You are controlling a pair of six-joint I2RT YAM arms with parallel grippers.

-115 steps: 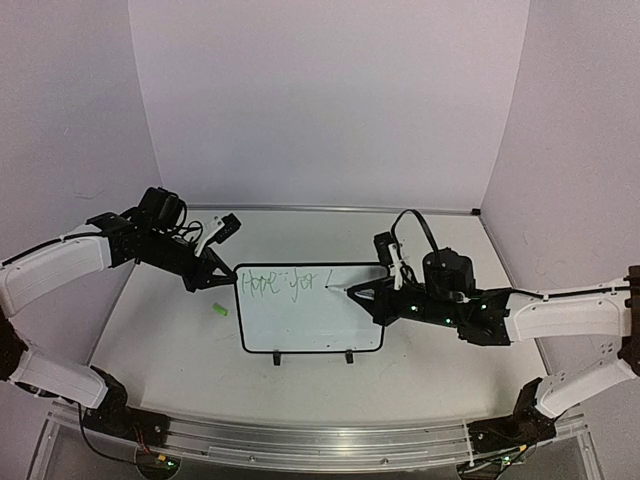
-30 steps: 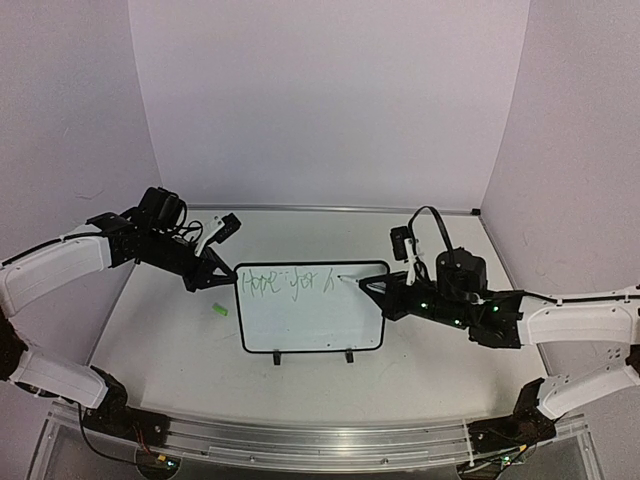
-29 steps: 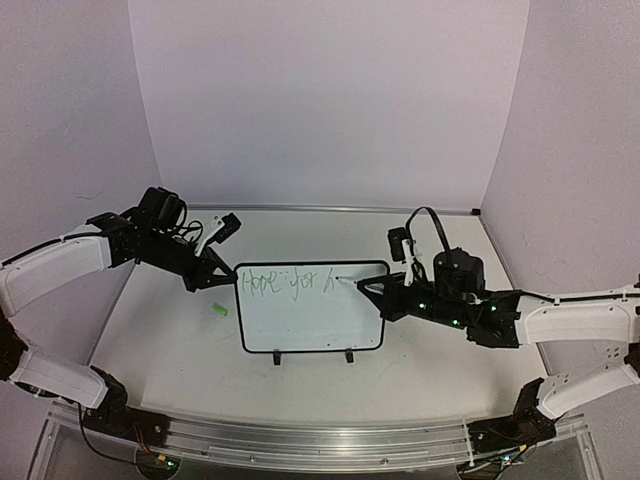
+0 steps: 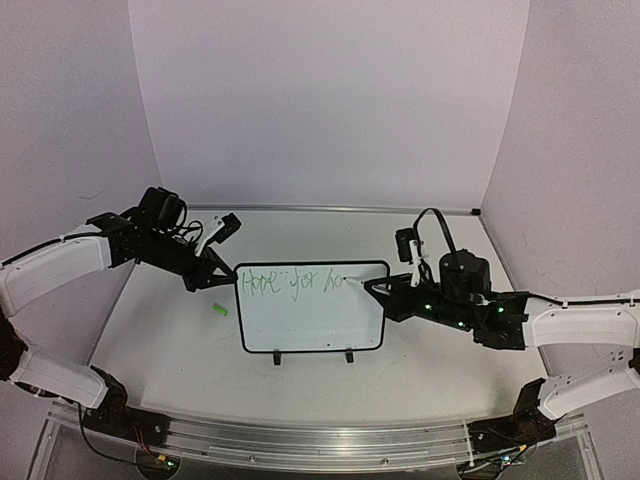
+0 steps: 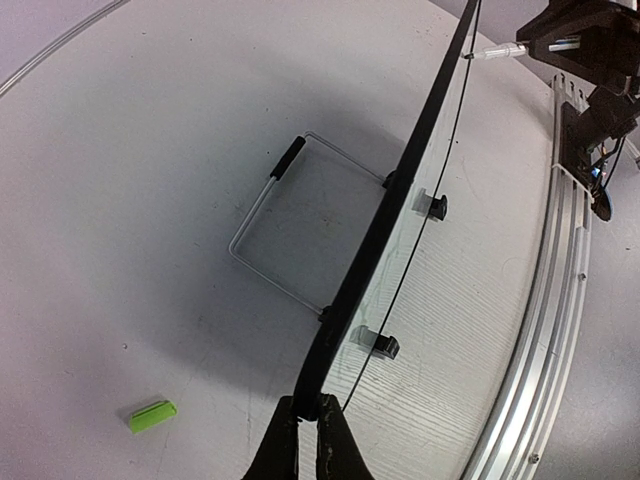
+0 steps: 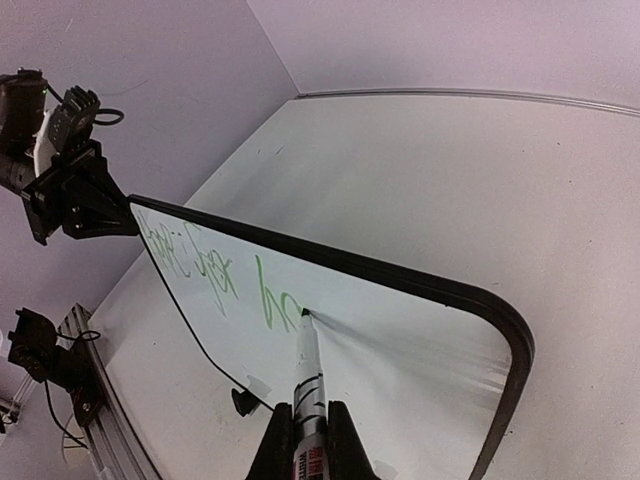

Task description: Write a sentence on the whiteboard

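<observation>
The whiteboard (image 4: 310,325) stands tilted on the table, its two black feet clips at the near edge. My left gripper (image 4: 230,279) is shut on its left border; in the left wrist view the jaws (image 5: 307,418) pinch the black edge (image 5: 400,200). My right gripper (image 4: 388,294) is shut on a white marker (image 6: 309,368) whose tip touches the board (image 6: 420,370) at the upper right. The sentence (image 4: 292,283) is thin green writing along the top, reading roughly "Hope for ho"; its last letters (image 6: 272,310) sit just left of the marker tip.
A small green marker cap (image 4: 219,310) lies on the table left of the board, also seen in the left wrist view (image 5: 152,415). A wire stand (image 5: 270,240) props the board from behind. An aluminium rail (image 4: 310,435) runs along the near table edge.
My right gripper has moved the marker to the right along the top line, and new green strokes have appeared after "for". The left gripper and the board have not moved.
</observation>
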